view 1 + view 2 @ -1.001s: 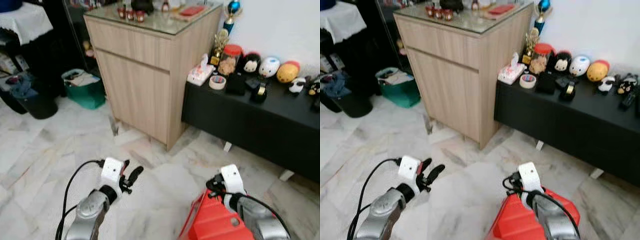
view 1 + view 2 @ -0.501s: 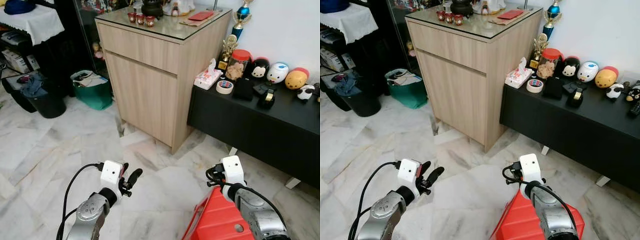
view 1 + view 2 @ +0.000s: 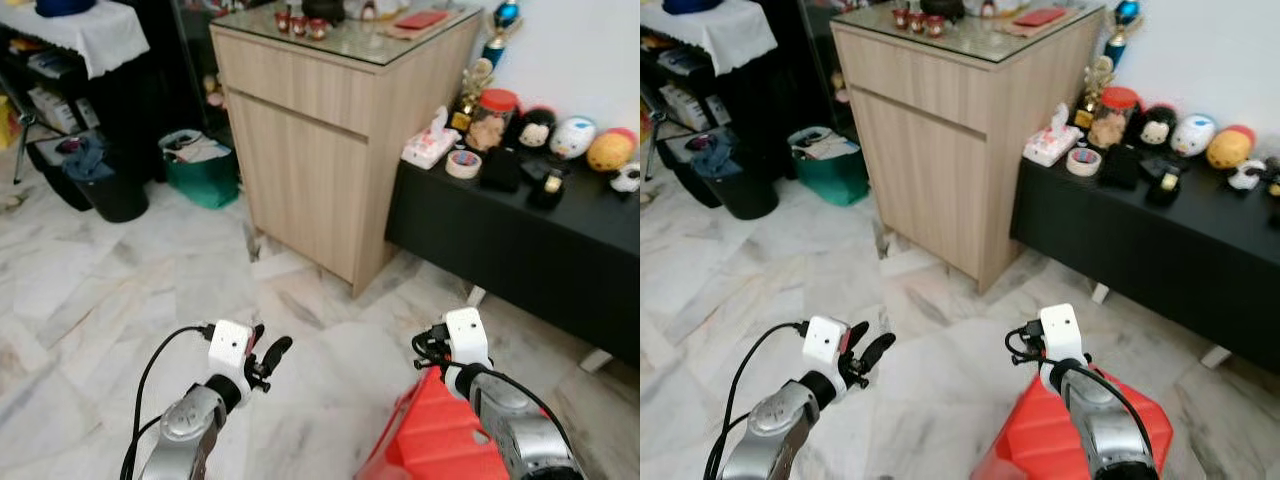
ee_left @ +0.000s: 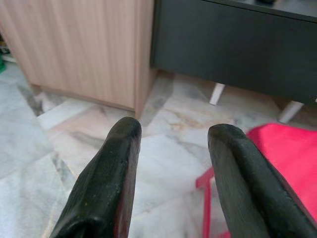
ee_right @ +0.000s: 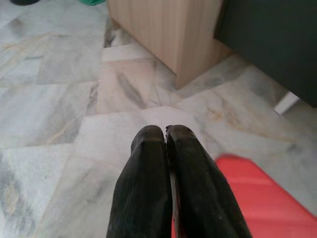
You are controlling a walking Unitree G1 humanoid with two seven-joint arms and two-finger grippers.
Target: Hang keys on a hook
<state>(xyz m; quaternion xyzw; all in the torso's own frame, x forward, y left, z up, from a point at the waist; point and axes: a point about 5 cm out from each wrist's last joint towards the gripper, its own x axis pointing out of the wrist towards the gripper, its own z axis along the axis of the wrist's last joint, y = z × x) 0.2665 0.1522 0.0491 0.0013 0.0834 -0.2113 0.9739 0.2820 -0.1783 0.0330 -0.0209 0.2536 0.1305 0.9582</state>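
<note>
My left gripper [image 4: 173, 134] is held low over the marble floor, open, with nothing between its black fingers [image 3: 272, 350]. On the other side, my right gripper [image 5: 165, 130] is shut, its two fingers pressed together above the floor. The right arm's white wrist block [image 3: 466, 338] sits just over a red plastic stool [image 3: 440, 440]. Both grippers point toward a light wooden cabinet [image 3: 320, 170].
A low black bench [image 3: 520, 235] with toys, a tape roll and a tissue pack stands against the wall, right of the cabinet. A green bin [image 3: 205, 178] and a black bucket [image 3: 112, 196] sit at the far left. Marble floor [image 3: 120, 290] lies open ahead.
The whole picture has shifted as the camera moved, so the cabinet now sits further right. Both grippers have moved a little.
</note>
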